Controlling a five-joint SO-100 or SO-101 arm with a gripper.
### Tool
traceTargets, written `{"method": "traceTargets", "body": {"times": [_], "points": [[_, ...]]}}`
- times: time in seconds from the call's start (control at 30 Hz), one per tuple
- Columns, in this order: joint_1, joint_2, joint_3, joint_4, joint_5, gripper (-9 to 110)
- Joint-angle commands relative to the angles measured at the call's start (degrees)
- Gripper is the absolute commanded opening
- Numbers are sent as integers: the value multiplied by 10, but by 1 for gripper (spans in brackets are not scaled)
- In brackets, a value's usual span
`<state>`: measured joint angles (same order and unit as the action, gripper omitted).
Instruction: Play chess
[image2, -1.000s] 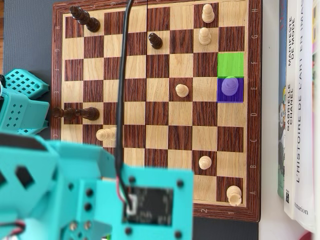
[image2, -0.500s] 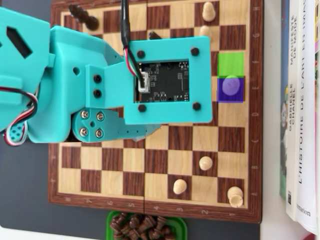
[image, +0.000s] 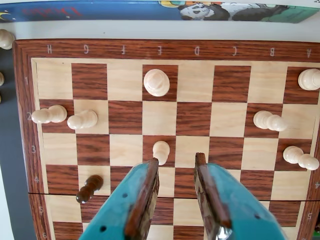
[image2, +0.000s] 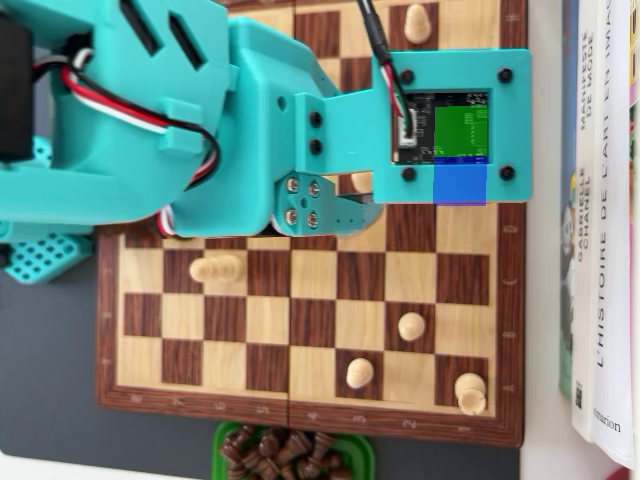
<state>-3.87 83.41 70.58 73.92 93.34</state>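
Gripper (image: 176, 167) parted, empty, above chessboard (image: 125, 117); pale pawn (image: 161, 151) by its left finger.
Overhead: green tray (image2: 358, 450) of dark pieces, books (image2: 600, 250) right.

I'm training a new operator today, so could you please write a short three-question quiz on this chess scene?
1. True or false: the gripper holds a piece.
2. In the wrist view, what colour is the piece lying at lower left: A light, B dark?
3. In the overhead view, what sits in the green tray below the chessboard?

Key: 1 false, the jaws are open with nothing between them; 2 B; 3 dark chess pieces.
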Motion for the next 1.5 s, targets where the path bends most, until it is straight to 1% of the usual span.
{"method": "traceTargets", "body": {"times": [0.0, 0.33, 0.6, 0.93, 1.1, 1.47], "points": [[-5, -11, -54, -7, 5, 12], [-23, -112, -138, -7, 6, 12], [-32, -159, -177, -7, 6, 12], [-33, -170, -182, -7, 18, 13], [-33, -170, -182, -7, 14, 17], [-30, -189, -189, -31, 13, 17]]}}
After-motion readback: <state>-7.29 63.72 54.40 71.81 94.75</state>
